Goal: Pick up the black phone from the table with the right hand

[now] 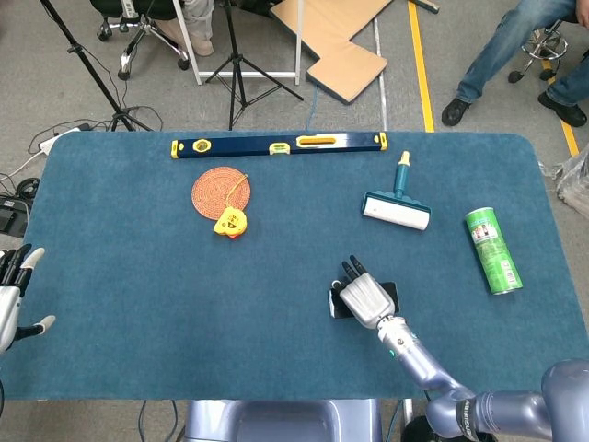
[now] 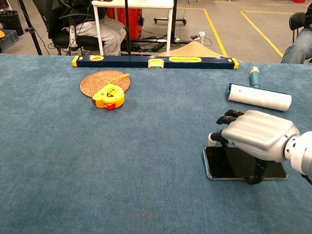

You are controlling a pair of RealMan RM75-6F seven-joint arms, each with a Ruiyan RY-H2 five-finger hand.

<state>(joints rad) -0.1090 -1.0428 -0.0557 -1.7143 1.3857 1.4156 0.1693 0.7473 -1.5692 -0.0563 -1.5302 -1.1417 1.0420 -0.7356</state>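
Right hand (image 2: 252, 139) over flat black phone (image 2: 230, 164)

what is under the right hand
The flat black phone lies on the blue felt table beneath the grey right hand. Its far edge is covered, so contact there cannot be seen.

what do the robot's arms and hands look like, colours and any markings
The right hand has a smooth silver-grey shell on its back with black fingers and a black thumb. Its wrist is a rounded light-grey cuff, with a small green light on the forearm in the head view. The right arm is glossy bluish-silver, built of rounded segments. The left hand looks white-grey with dark fingers. No sleeves or loose cables show.
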